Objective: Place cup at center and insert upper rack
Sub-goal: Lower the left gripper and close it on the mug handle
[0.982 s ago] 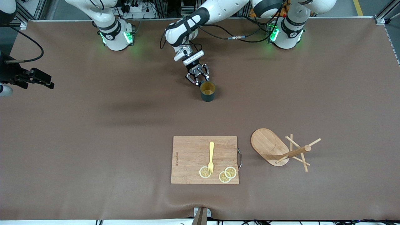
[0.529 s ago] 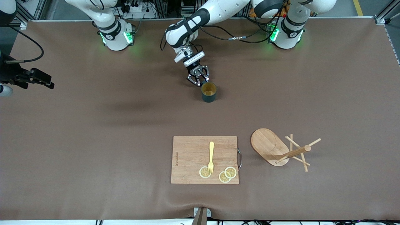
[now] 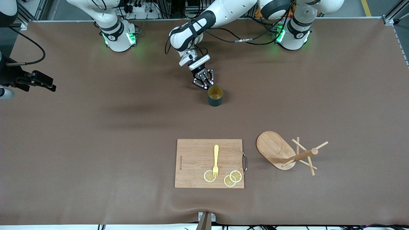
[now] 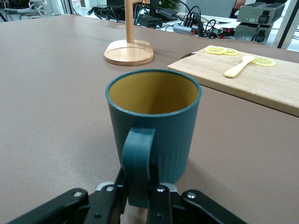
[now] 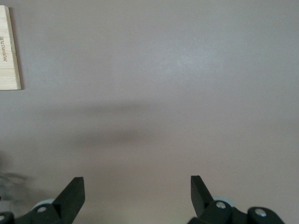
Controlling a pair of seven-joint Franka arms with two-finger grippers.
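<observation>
I am watching the cup (image 3: 215, 95) standing upright on the bare table (image 3: 96, 143), just above the centre of the front frame and farther from the front camera than the cutting board (image 3: 195, 159). Over the last second it is shifting slightly down and right in that frame, while the left gripper (image 3: 205, 85) is closing from part-open to fully clamped. In the left wrist view the cup's handle (image 4: 138, 163) is sitting pinched between the two fingers (image 4: 161, 198), so I am judging the grasp as made and the cup as ready for lifting toward the table centre; that placement is not yet done.

The upper rack (image 3: 289, 153) is standing in the lower right of the front frame, beside the board, toward the left arm's end of the table, untouched. Inserting it is still outstanding.

The right gripper (image 5: 138, 191) is waiting over bare table, jaws spread wide and holding nothing; in the front view it is sitting at the left edge.

Count, front view:
- cup: one
- rack: one
- cutting board: one
- fork (image 3: 216, 159): one, on the board
- lemon slices (image 3: 235, 176): three, on the board
</observation>
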